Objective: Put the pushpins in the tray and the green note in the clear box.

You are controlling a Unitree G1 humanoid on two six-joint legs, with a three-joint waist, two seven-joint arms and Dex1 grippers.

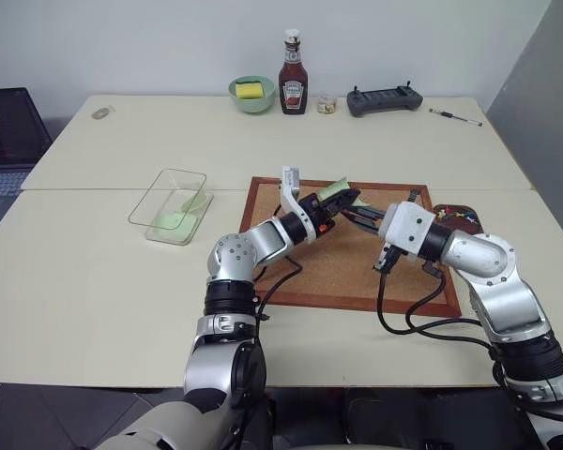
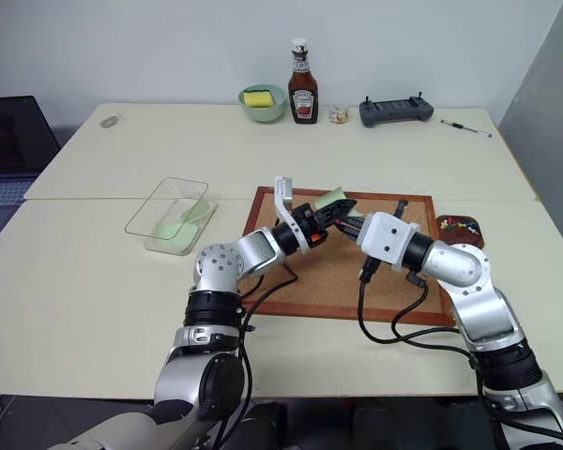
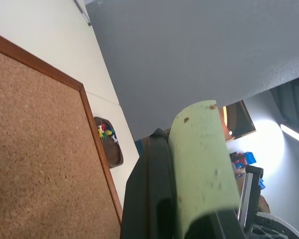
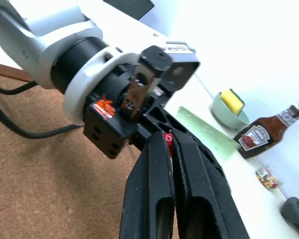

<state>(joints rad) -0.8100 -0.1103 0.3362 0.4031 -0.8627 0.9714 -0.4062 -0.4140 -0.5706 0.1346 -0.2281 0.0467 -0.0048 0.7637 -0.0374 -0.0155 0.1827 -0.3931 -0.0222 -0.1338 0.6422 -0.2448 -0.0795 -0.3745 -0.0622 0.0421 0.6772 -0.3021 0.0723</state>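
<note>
Two robot arms meet over a cork board [image 1: 357, 267] at frame centre. Left gripper [image 1: 336, 208] is clamped on the green note [image 1: 342, 192], held curled just above the board's upper edge. Right gripper [image 4: 168, 142] is pinched narrow on one red pushpin [image 4: 168, 138], tips touching the left's. Likely step: note freed, w/ its pin off. To do it well, I'd part the arms slowly so the paper doesn't tear, then carry the note left to the clear box [image 1: 169, 204], centre-left, and the pin right to the tray [image 1: 462, 217], at the board's right edge. Count: one note held, one pale green sheet already in box, several pins in tray, too small to number; one box, one tray.
</note>
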